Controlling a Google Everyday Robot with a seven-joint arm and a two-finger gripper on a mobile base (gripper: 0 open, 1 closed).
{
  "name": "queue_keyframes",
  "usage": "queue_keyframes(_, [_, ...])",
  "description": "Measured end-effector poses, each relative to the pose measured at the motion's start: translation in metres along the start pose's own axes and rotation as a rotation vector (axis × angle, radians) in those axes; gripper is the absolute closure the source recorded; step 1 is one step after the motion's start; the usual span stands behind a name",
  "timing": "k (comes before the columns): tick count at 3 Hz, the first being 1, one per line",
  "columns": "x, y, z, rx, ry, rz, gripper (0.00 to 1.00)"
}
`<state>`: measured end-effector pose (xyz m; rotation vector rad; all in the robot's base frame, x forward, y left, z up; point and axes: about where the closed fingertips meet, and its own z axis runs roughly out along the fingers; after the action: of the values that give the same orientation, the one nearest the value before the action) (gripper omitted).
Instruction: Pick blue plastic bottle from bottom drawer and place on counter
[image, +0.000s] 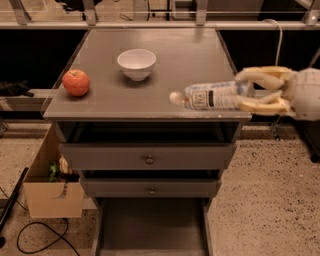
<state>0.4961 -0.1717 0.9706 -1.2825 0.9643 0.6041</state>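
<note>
Here, the claw (250, 91) at three o'clock, clamped on the blue plastic bottle (212, 96), holds it sideways over the tabletop (190, 55), seemingly to lay it down.

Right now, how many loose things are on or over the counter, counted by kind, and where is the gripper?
apple: 1, on the counter, front left.
white bowl: 1, on the counter, behind the apple and to its right.
blue plastic bottle: 1, held sideways by the gripper at the counter's front right edge, jaws shut on it.
Total: 3
</note>
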Motion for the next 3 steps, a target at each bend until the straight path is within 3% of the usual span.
queue_keyframes(1, [-0.014,-0.031,0.030,0.029,-0.091,-0.026,1.00])
queue_keyframes(2, [-0.006,-0.040,0.047,0.040,-0.104,-0.037,1.00])
queue_keyframes(3, [0.014,-0.027,0.035,0.064,-0.003,-0.073,1.00])
